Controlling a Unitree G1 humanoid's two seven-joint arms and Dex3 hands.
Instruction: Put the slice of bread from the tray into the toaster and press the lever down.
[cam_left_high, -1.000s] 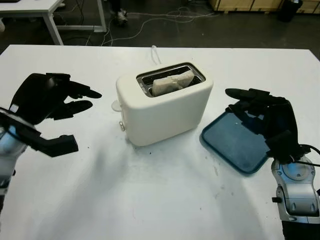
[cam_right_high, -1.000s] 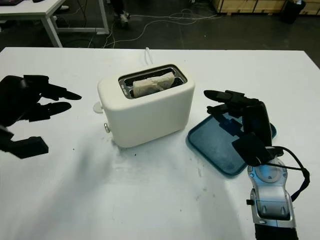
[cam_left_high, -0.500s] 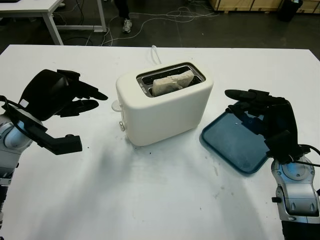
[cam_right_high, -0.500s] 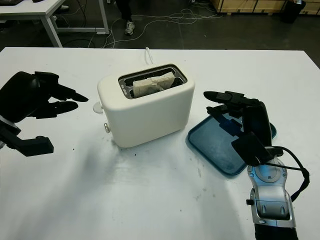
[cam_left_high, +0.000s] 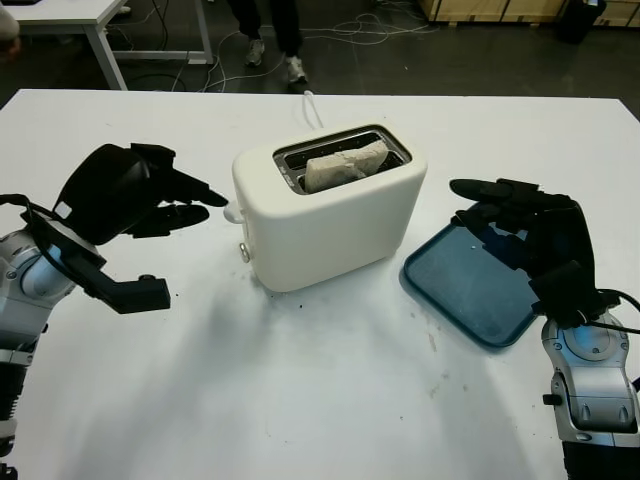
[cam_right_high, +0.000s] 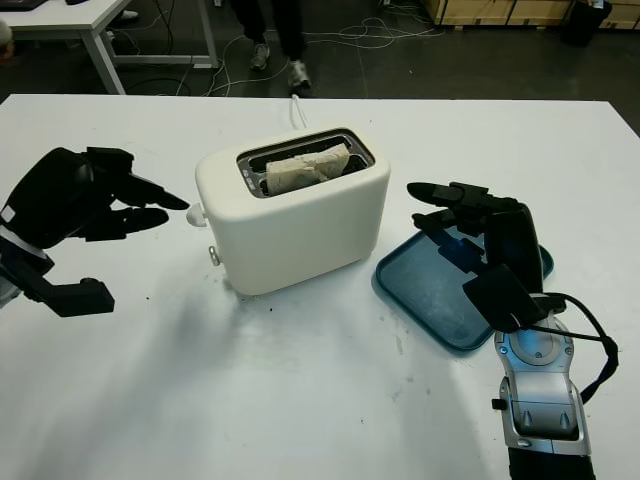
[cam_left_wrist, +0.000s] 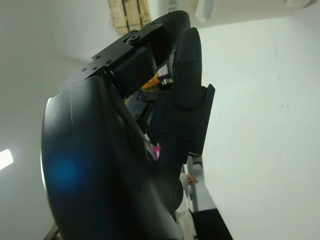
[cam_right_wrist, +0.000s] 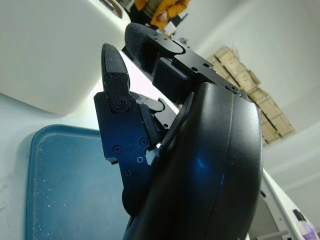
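A cream toaster (cam_left_high: 330, 215) stands mid-table with a slice of bread (cam_left_high: 345, 166) sticking out of its slot. Its round lever knob (cam_left_high: 233, 213) juts from the left end, in the raised position. My left hand (cam_left_high: 150, 200) is open just left of the toaster, its fingertips (cam_left_high: 215, 199) almost touching the knob. The blue tray (cam_left_high: 470, 285) lies bare to the right of the toaster. My right hand (cam_left_high: 520, 230) hovers open over the tray's far right part, holding nothing.
A white cable (cam_left_high: 312, 108) runs from behind the toaster off the table's far edge. A person's legs (cam_left_high: 270, 30) stand on the floor beyond the table. Another white desk (cam_left_high: 70, 20) sits at the back left.
My left hand has moved right, from well clear of the toaster to right beside its lever knob. My right hand stayed still. The person behind the table walked to the right.
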